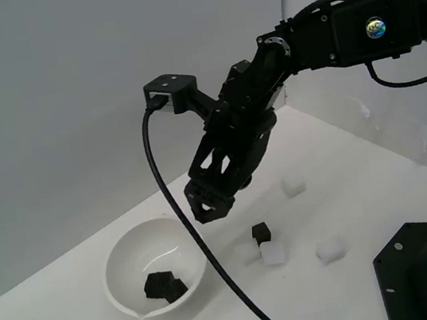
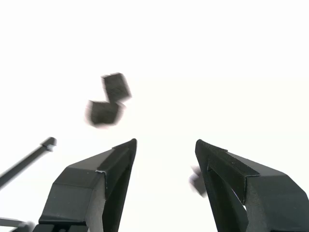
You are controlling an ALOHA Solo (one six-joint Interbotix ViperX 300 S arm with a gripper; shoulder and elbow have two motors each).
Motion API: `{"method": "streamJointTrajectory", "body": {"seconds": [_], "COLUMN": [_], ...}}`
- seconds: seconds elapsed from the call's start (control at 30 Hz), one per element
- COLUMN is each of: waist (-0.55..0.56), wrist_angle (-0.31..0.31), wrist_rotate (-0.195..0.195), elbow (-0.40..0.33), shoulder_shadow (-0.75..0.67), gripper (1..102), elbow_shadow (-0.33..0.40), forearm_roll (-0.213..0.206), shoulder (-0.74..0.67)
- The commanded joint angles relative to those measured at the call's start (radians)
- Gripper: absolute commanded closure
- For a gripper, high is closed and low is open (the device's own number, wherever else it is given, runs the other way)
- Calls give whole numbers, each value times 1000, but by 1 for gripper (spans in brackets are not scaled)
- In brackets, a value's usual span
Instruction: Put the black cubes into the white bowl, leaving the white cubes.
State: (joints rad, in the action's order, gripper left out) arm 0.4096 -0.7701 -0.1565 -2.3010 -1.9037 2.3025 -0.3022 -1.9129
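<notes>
Near to far in the exterior view: the white bowl (image 1: 127, 257) sits closest, with two black cubes (image 1: 165, 285) already in it, touching each other. Your gripper (image 1: 208, 206) hangs above the table just beside the bowl rim, on the exterior view's right. The wrist view shows the jaws spread apart with nothing between them (image 2: 165, 159), so you're carrying nothing.

Step in hand, as I judge it: go get the last black cube (image 1: 261, 232). It lies on the table beyond the bowl, to the exterior view's right of the gripper, and it touches or nearly touches a white cube (image 1: 274, 253) in front of it. Can't tell which.

Do it well:
- Move over the black cube first, then come straight down.
- Turn the wrist so neither finger lands on the white neighbour.
- Close only once the black cube is centred between the fingers.

Further out, leave the other white cubes alone: one (image 1: 331, 250) near the arm base, one (image 1: 293, 187) farther back. The cable (image 1: 174, 206) drapes past the bowl; mind it on the return.
</notes>
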Motion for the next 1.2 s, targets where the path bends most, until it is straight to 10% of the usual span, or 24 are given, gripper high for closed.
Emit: {"method": "streamJointTrajectory", "body": {"seconds": [0.0, 1.17], "waist": [-23, -83], "wrist_angle": [-15, 29], "wrist_rotate": [-2, -87], "elbow": [-37, -141], "shoulder_shadow": [-49, 84], "gripper": [36, 36], "elbow_shadow": [31, 138], "forearm_roll": [2, 8], "shoulder": [-40, 94]}}
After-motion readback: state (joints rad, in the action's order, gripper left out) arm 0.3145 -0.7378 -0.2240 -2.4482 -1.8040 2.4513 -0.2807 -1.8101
